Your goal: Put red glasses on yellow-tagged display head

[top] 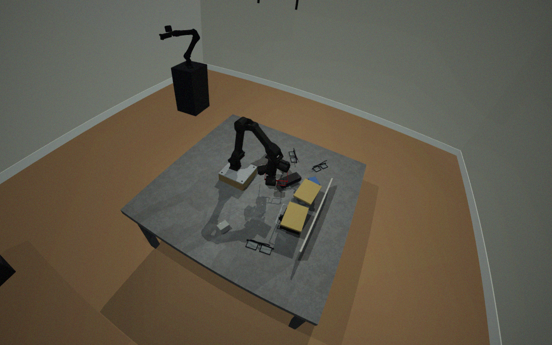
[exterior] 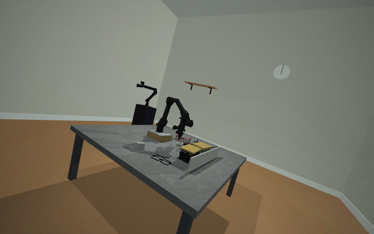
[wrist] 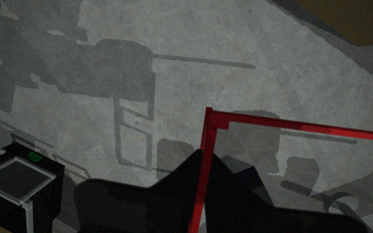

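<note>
My gripper (top: pixel 271 183) (exterior: pixel 179 137) (wrist: pixel 203 155) points down, shut on the red glasses (top: pixel 287 178) (exterior: pixel 190 140) (wrist: pixel 303 125). They hang in the air above the table; in the wrist view one red bar runs up between the fingertips and another leads off right from its corner. Two dark heads with flat yellow tops stand side by side to the gripper's right. The nearer head (top: pixel 293 217) (exterior: pixel 190 149) (wrist: pixel 48 181) bears a green tag in the wrist view and has grey-framed glasses at its front. The farther head (top: pixel 307 191) (exterior: pixel 202 145) shows mainly its top; its tag is hidden.
A white upright panel (top: pixel 316 213) (exterior: pixel 203 160) stands behind the heads. A dark box (top: pixel 291 179) lies beyond the gripper. Black glasses (top: pixel 259 246) lie near the front, others farther back. A small white block (top: pixel 223 226) (exterior: pixel 140 145) is left of these front glasses.
</note>
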`<state>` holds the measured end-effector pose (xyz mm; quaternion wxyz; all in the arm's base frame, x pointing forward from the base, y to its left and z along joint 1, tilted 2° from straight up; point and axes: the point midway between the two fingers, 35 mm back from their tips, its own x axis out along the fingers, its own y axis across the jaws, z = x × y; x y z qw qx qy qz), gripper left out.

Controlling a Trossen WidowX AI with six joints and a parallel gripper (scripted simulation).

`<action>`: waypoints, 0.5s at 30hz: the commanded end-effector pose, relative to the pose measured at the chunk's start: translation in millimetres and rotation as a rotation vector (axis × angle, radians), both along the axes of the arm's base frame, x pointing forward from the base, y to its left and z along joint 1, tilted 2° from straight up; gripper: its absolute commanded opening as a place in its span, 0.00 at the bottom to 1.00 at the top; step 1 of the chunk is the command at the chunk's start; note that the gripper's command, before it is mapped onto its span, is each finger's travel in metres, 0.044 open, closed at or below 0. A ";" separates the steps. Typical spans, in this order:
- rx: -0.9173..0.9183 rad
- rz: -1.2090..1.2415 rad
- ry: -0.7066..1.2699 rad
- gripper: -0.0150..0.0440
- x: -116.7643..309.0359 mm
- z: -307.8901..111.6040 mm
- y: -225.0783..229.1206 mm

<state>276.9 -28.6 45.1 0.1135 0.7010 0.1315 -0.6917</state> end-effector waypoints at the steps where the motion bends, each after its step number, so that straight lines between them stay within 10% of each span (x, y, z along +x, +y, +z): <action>1: -0.003 -0.009 0.011 0.25 -1.7 -6.4 -0.6; 15: -0.003 -0.023 0.012 0.25 -2.2 -20.5 -0.6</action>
